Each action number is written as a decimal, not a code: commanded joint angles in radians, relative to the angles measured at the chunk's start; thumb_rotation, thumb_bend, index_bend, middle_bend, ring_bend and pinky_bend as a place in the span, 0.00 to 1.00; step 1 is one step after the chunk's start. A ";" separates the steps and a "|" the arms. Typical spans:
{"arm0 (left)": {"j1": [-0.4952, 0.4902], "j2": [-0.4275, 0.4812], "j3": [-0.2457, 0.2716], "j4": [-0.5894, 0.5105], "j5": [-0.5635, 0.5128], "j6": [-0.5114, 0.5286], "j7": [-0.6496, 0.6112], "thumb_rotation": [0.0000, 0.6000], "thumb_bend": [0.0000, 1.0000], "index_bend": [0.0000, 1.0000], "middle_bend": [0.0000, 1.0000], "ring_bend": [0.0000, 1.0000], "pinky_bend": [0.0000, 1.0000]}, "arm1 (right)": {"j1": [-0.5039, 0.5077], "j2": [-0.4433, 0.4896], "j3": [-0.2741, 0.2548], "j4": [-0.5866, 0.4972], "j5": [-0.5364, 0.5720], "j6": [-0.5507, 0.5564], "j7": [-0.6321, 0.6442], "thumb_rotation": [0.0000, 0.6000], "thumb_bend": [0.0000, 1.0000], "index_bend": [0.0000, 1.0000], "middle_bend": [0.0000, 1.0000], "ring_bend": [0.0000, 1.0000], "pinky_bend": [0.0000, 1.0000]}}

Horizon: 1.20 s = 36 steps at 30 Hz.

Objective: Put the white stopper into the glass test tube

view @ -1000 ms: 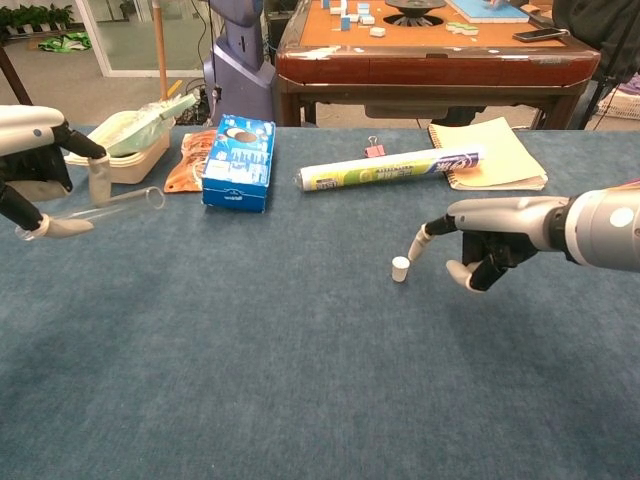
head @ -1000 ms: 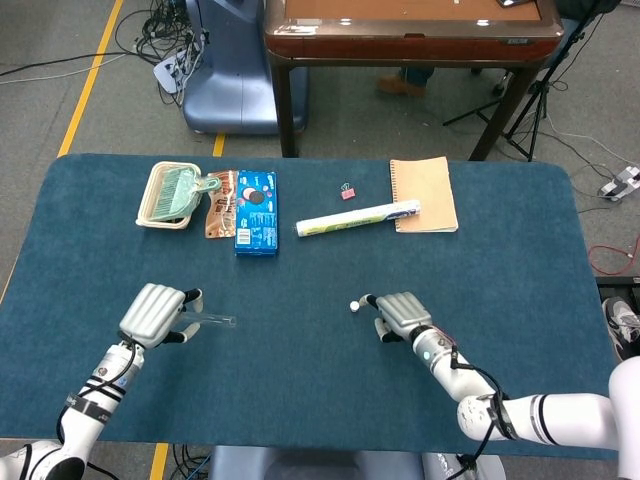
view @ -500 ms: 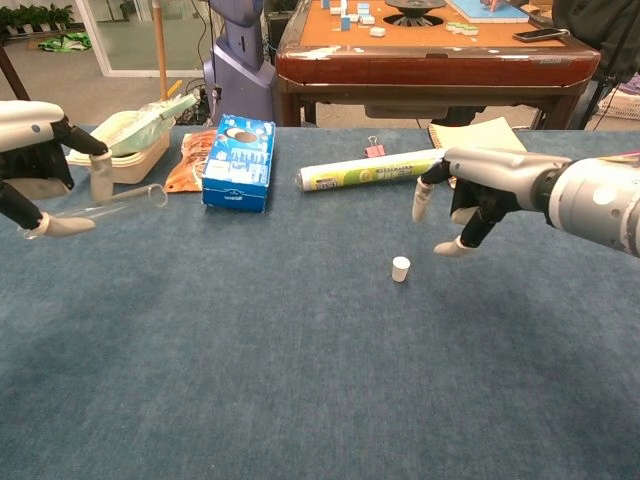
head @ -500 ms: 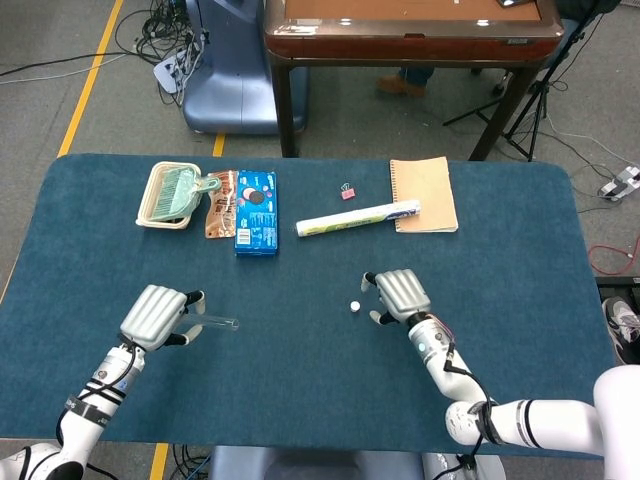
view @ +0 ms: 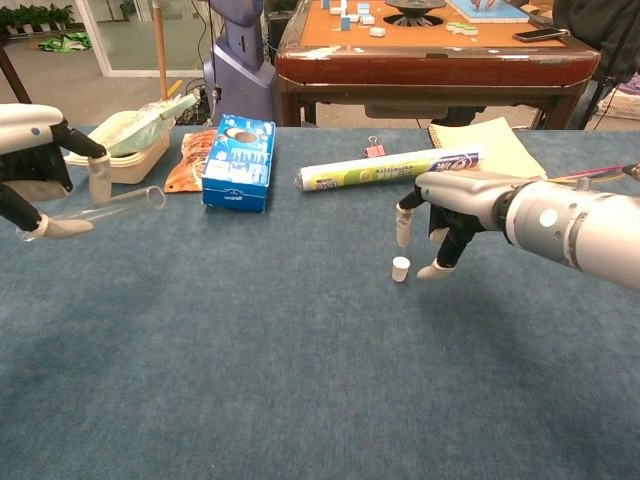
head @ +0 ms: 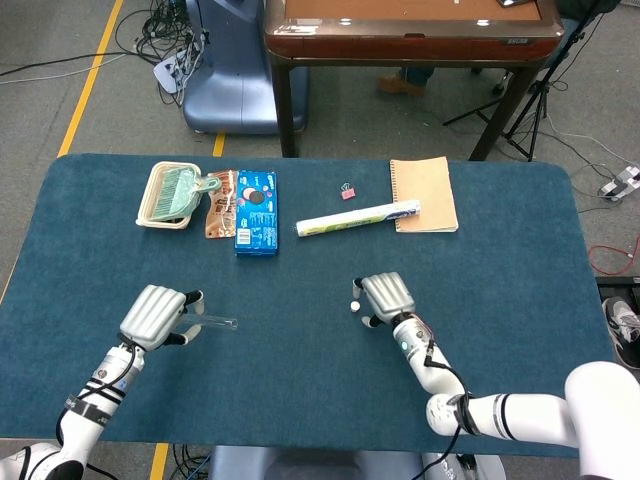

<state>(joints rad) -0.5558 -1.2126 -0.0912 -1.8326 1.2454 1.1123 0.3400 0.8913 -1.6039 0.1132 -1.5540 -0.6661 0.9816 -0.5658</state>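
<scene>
Stopper (view: 401, 268) should be pinched squarely by right hand (view: 440, 215), whose spread, empty fingers (view: 404, 226) hang just above it, while tube (view: 110, 205) is gripped by left hand (view: 35, 165) far left.

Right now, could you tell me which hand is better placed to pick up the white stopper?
The right hand: its fingers hang open just above the white stopper on the table. The left hand is far off and already holds the glass test tube.
</scene>
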 commanded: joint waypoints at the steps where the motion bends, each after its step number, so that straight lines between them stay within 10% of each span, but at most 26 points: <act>1: 0.000 -0.001 0.000 0.002 -0.001 -0.002 -0.001 1.00 0.26 0.64 1.00 1.00 1.00 | 0.005 -0.018 0.006 0.024 0.009 -0.009 -0.007 1.00 0.20 0.44 1.00 1.00 1.00; 36: 0.002 -0.013 -0.002 0.017 -0.008 -0.004 0.002 1.00 0.26 0.65 1.00 1.00 1.00 | 0.021 -0.072 0.032 0.101 0.057 -0.062 -0.024 1.00 0.34 0.47 1.00 1.00 1.00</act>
<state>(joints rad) -0.5543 -1.2261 -0.0931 -1.8155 1.2375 1.1084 0.3424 0.9125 -1.6758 0.1448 -1.4528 -0.6095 0.9193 -0.5894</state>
